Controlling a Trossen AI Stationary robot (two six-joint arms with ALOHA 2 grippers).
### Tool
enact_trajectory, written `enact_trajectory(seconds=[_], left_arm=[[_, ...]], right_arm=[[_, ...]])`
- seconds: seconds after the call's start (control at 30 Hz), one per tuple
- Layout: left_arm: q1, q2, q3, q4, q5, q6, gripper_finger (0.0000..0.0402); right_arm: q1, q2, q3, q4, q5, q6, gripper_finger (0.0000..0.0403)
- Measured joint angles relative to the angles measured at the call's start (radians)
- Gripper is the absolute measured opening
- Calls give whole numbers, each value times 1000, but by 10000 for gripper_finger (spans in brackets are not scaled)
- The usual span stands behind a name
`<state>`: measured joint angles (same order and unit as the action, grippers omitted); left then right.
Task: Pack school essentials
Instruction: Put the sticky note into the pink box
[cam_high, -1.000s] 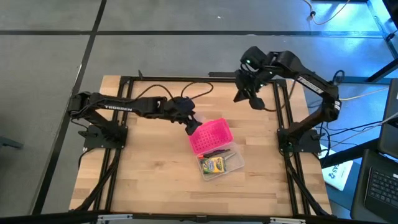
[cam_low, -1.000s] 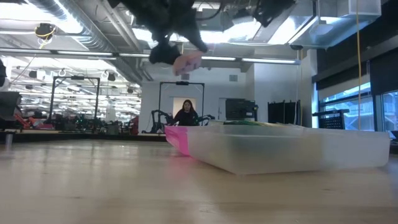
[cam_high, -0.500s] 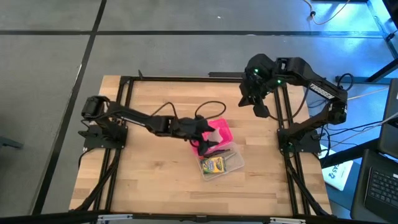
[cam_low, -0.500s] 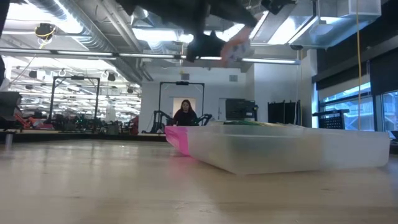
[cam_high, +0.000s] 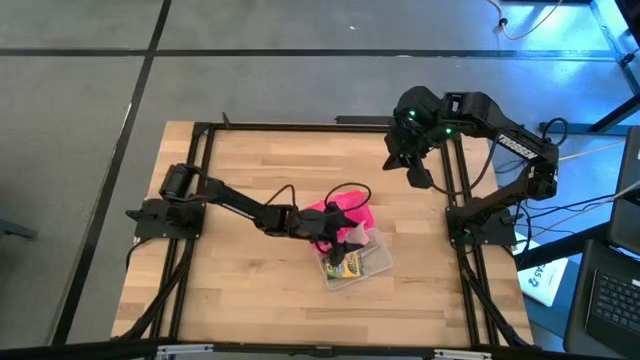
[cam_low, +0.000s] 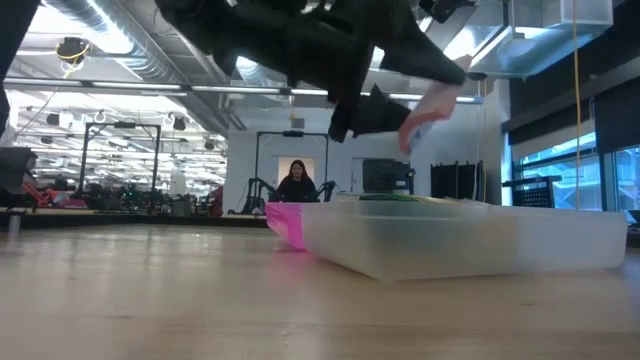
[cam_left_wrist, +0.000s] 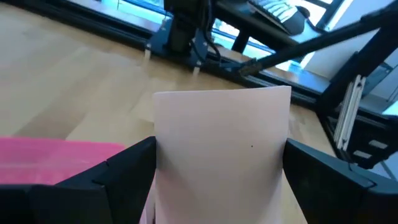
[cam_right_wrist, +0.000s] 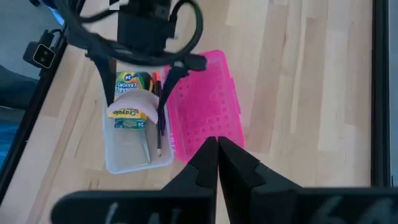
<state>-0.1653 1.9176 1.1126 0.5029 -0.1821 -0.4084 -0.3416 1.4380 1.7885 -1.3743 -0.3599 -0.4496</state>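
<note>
We have the left gripper (cam_right_wrist: 134, 102) clamped on the pale pink sticky-note pad (cam_left_wrist: 221, 155), partly over the clear plastic case (cam_right_wrist: 127, 158) at the table's centre. Next: lower, release inside. Closed right gripper (cam_high: 420, 178) waits at two o'clock.

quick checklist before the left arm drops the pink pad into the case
1. Pad held: ok. The left gripper has the pink sticky-note pad between its fingers.
2. Pad over the opening: only partly. In the high view the pad hangs partly above the clear case, partly over the pink lid.
3. Lid out of the way: ok, it lies open beside the case.
4. Room inside: cannot tell. The crayon box and pencils already lie in it, and the pad hides part of the tray.
5. Right gripper clear: ok, shut and raised near the table's far right corner.
6. Pad height above the rim: ok, clear of it in the low view.
</note>
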Motion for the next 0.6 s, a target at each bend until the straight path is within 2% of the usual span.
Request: enact_trajectory(seconds=[0.17,0.4,0.6], left_arm=[[-24,42,0,51,18,0,324],[-41,53,0,62,19,1,324],[-41,53,0,60,19,1,324]], right_arm=[[0,0,0,-1,-17,-3,16],[0,0,0,-10,-180,-53,16],[0,0,0,-5,-183,-53,16]])
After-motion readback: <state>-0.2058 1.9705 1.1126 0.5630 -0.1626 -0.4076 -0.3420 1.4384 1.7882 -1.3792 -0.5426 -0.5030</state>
